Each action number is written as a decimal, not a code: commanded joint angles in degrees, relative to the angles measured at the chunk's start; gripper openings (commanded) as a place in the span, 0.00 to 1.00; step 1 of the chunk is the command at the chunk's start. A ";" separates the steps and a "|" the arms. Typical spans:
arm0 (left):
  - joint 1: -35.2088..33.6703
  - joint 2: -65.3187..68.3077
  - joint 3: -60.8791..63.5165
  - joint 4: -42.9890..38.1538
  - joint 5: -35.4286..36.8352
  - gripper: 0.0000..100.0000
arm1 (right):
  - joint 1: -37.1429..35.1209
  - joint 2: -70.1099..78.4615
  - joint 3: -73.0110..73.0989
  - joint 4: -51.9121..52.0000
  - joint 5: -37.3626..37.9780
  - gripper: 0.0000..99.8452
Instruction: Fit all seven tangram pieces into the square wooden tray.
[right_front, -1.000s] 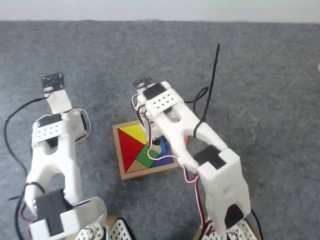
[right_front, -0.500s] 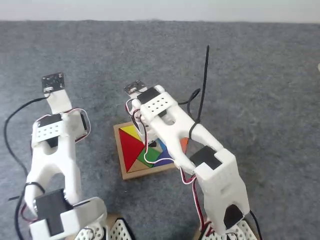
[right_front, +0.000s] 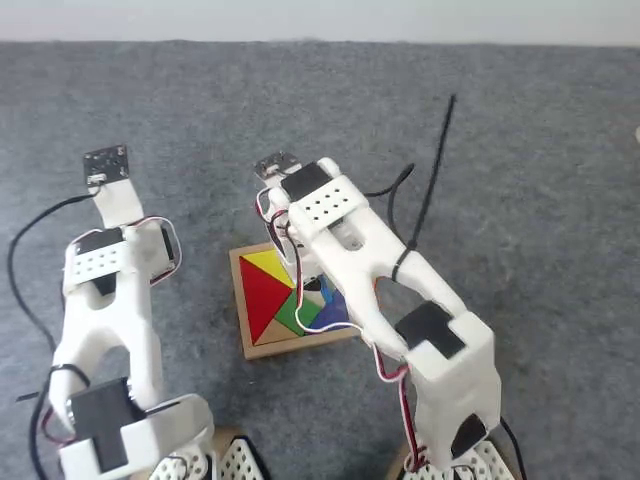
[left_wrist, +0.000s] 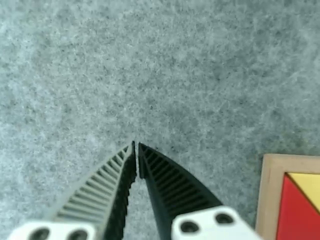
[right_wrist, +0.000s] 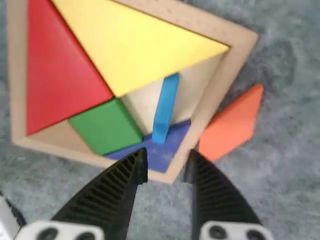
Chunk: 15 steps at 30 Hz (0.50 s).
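Note:
The square wooden tray (right_wrist: 235, 55) holds a red triangle (right_wrist: 57, 80), a yellow triangle (right_wrist: 135, 47), a green square (right_wrist: 105, 125) and a dark blue piece (right_wrist: 165, 147). A light blue piece (right_wrist: 165, 107) shows as a narrow strip standing on edge in the bare wooden gap. An orange parallelogram (right_wrist: 232, 122) lies on the carpet just outside the tray's rim. My right gripper (right_wrist: 166, 159) hangs open above the tray's edge near the dark blue piece, holding nothing. My left gripper (left_wrist: 135, 146) is shut and empty over the carpet, off to the side of the tray (left_wrist: 267, 195).
Grey carpet covers the whole table. In the high view the right arm (right_front: 350, 240) lies across the tray (right_front: 295, 342) and hides its right part. The left arm (right_front: 110, 280) stands apart on the left, with open carpet around it.
The right arm swung a little to the left over the tray, then back to the right. The left arm has kept still.

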 joint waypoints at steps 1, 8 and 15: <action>0.18 -0.26 -0.48 -1.32 -0.53 0.01 | 2.86 -9.01 -2.20 1.10 0.44 0.01; 0.18 -0.26 -0.48 -1.32 -0.53 0.01 | 8.04 -5.76 6.07 -10.51 0.44 0.01; 0.18 -0.26 -0.48 -1.32 -0.53 0.01 | 4.44 -1.71 10.55 -19.30 0.44 0.01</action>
